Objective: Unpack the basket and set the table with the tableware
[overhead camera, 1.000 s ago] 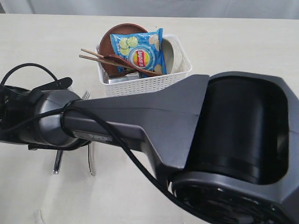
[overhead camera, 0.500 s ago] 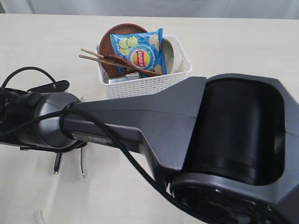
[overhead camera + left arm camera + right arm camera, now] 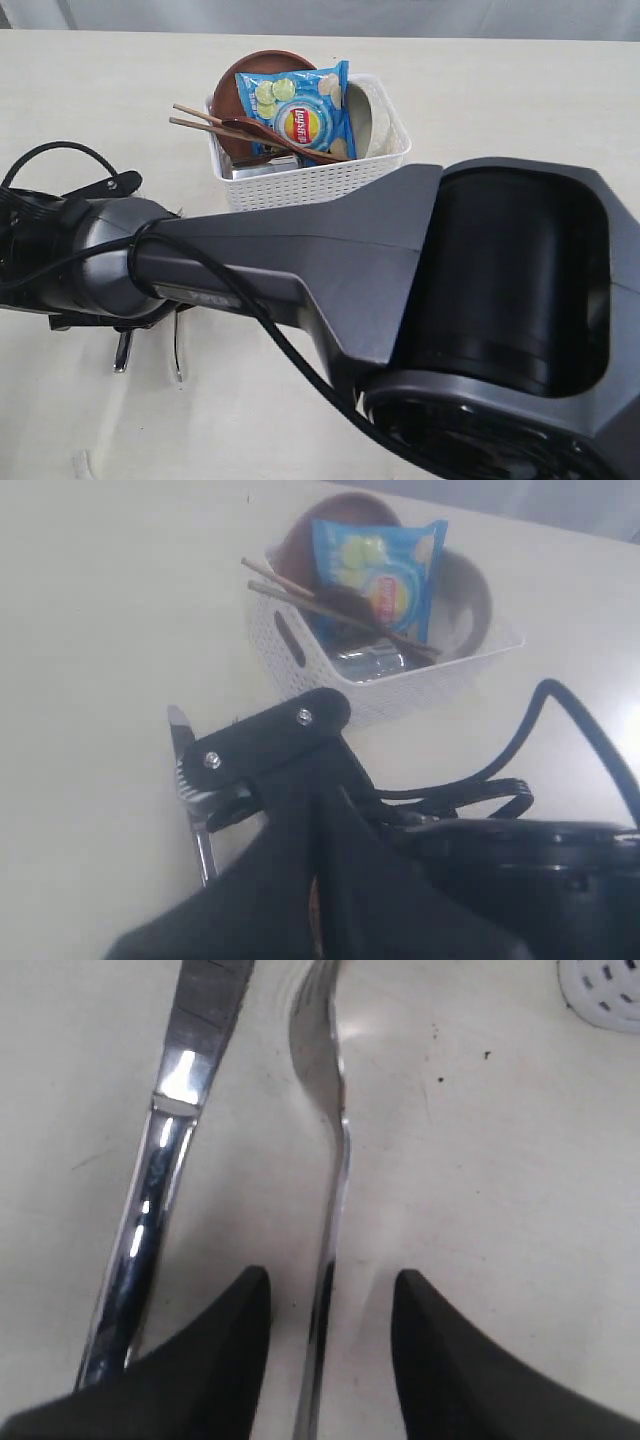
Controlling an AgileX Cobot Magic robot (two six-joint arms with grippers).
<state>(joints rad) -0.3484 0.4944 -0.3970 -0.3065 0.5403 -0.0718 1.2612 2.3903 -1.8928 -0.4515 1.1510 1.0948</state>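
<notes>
Lying side by side on table [image 3: 500, 90], far left: knife [image 3: 122, 352], then fork [image 3: 178, 355]. Right gripper [image 3: 330, 1282] fingers released, straddling the fork handle without pinching it. Further right, basket [image 3: 310, 180] holds plate [image 3: 255, 75], chopsticks [image 3: 200, 122], chip bag [image 3: 300, 110], bowl [image 3: 375, 120]. Left gripper [image 3: 316, 900] clenched.

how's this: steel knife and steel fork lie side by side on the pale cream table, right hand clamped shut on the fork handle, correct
Not quite: the right hand is open, its jaws apart on either side of the steel fork handle, as the right wrist view shows. Fork and steel knife do lie side by side on the pale cream table.
</notes>
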